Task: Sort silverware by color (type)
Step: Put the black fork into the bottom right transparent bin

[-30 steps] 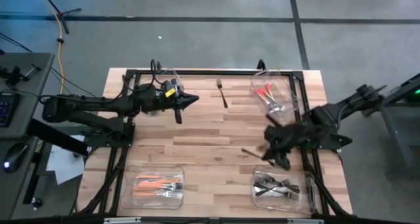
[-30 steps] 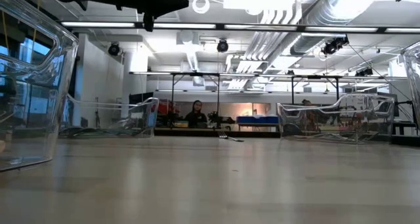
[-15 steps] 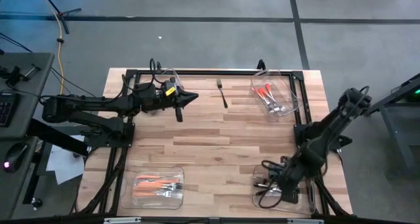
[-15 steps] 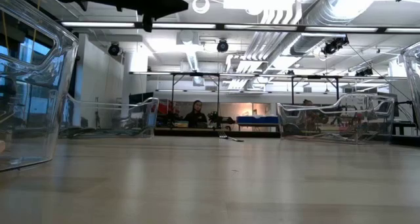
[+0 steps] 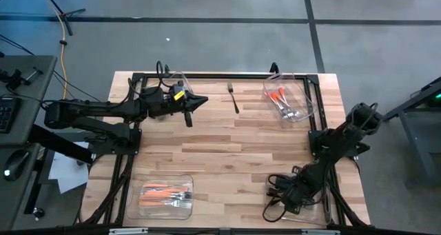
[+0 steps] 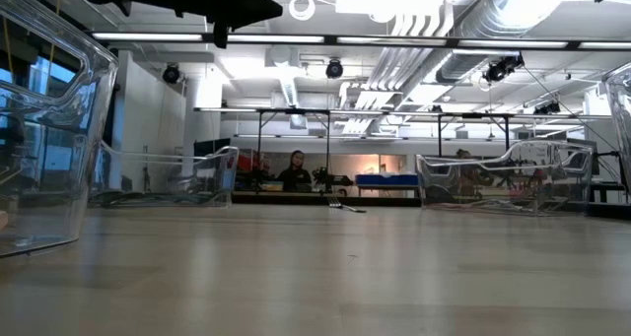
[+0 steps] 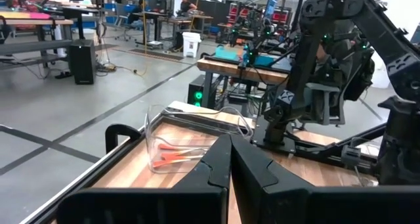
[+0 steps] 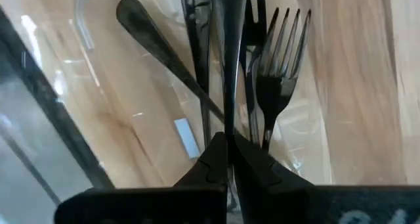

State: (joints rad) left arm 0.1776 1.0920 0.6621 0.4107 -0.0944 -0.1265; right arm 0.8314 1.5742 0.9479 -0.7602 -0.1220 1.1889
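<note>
Silverware (image 8: 226,60), a dark piece, is pinched in the right gripper (image 8: 228,145) over black forks (image 8: 279,66). Left gripper (image 7: 230,159) fingers are pressed together, holding nothing.

— What am I looking through right now?

— My high camera hangs above and looks straight down, so I get the whole wooden table (image 5: 227,145) and both arms. My low one sits at the tabletop's height, looking level across the boards into the room, with clear bins (image 6: 163,178) standing far across.

— And the wrists?

— My left wrist camera looks along the table towards the right arm's base, taking in a clear bin with red-handled pieces (image 7: 190,145) – that same bin (image 5: 288,97) shows in the high view's far right corner. My right wrist camera points down, very close, onto dark forks and spoons (image 8: 275,73) in a clear bin – the near right bin (image 5: 324,200) from above.
</note>
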